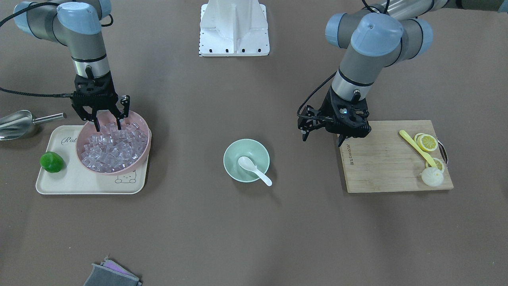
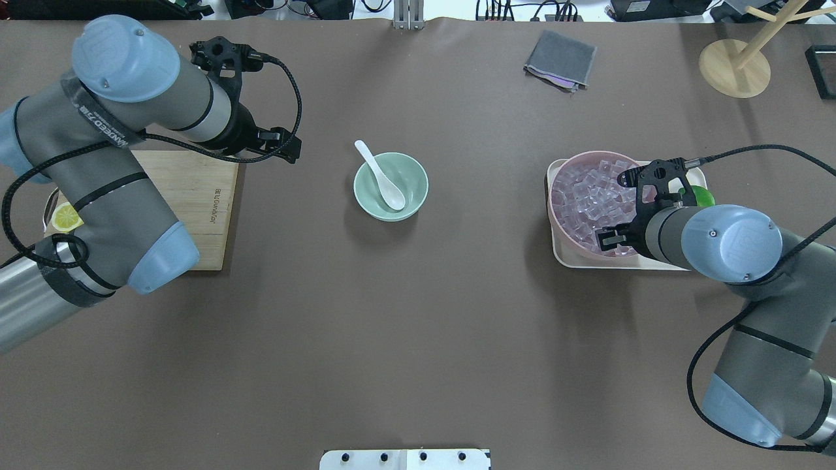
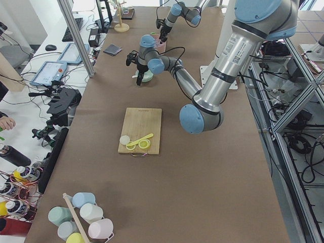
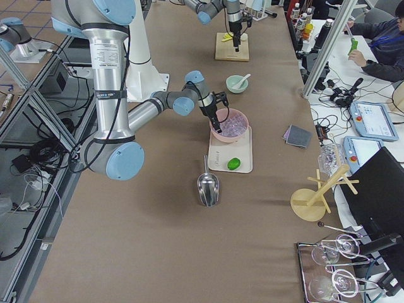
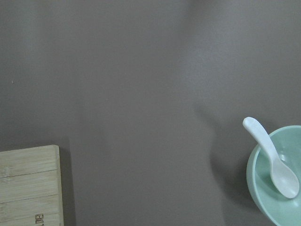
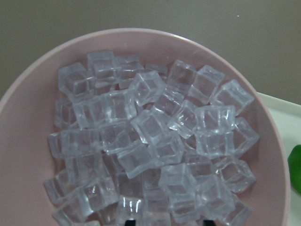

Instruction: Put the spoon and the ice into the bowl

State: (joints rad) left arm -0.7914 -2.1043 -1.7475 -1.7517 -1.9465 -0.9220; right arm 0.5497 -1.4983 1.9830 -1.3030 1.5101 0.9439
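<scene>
The white spoon (image 1: 254, 169) lies in the mint-green bowl (image 1: 228, 159) at the table's middle, scoop inside and handle over the rim; both also show in the left wrist view, spoon (image 5: 273, 157) and bowl (image 5: 256, 188). Many clear ice cubes (image 1: 111, 149) fill a pink bowl (image 1: 145, 123). My right gripper (image 1: 108, 124) is open and empty, fingertips just above the ice (image 6: 150, 127). My left gripper (image 1: 322, 139) hangs open and empty between the green bowl and the cutting board. No ice shows in the green bowl.
The pink bowl sits on a cream tray (image 1: 79, 182) with a green lime (image 1: 51, 162). A metal scoop (image 1: 16, 124) lies beside the tray. A cutting board (image 1: 381, 167) holds a yellow utensil (image 1: 416, 147) and lemon slices (image 1: 428, 142). A grey cloth (image 1: 111, 276) lies at the far edge.
</scene>
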